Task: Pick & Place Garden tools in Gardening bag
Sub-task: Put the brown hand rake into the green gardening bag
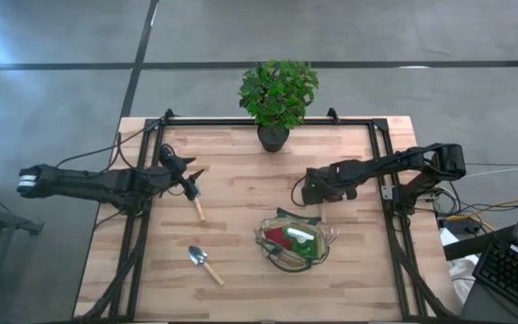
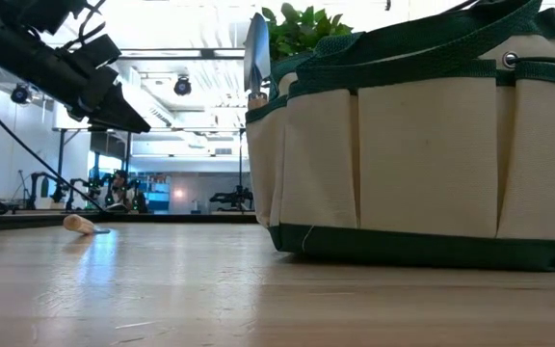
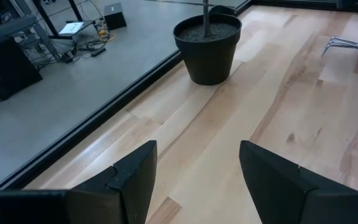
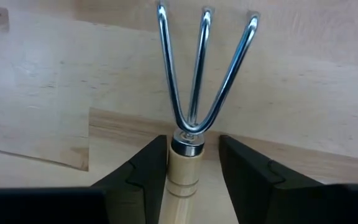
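Picking the fork (image 4: 197, 81) up: right end effector (image 4: 192, 163) is closing around its wooden handle just behind the gardening bag (image 1: 297, 241); keep prongs clear of the rim, drop it in upright

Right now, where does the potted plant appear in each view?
High view: potted plant at the table's far edge, in the middle.
Low view: only its leaves, above the gardening bag.
Left wrist view: its dark pot, far ahead.
Right wrist view: not in it.
Shared landmark: the wooden table.
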